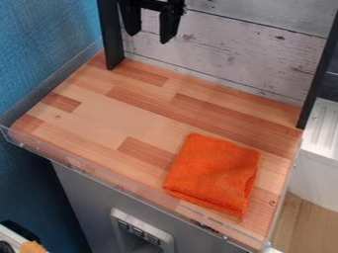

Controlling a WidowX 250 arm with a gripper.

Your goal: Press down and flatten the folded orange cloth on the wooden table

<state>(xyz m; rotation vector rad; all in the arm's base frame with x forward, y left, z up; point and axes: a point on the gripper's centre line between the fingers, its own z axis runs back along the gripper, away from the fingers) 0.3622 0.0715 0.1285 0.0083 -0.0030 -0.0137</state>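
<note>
- Folded orange cloth: lower right of the frame, flat on the wooden counter.
- Black gripper: upper left, fingers spread, well apart from the cloth.

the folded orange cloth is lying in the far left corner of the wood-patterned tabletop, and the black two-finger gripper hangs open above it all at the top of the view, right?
The corner is wrong: in the camera view, the folded orange cloth lies toward the near right corner of the wood-patterned tabletop. The black two-finger gripper does hang open at the top.
</note>
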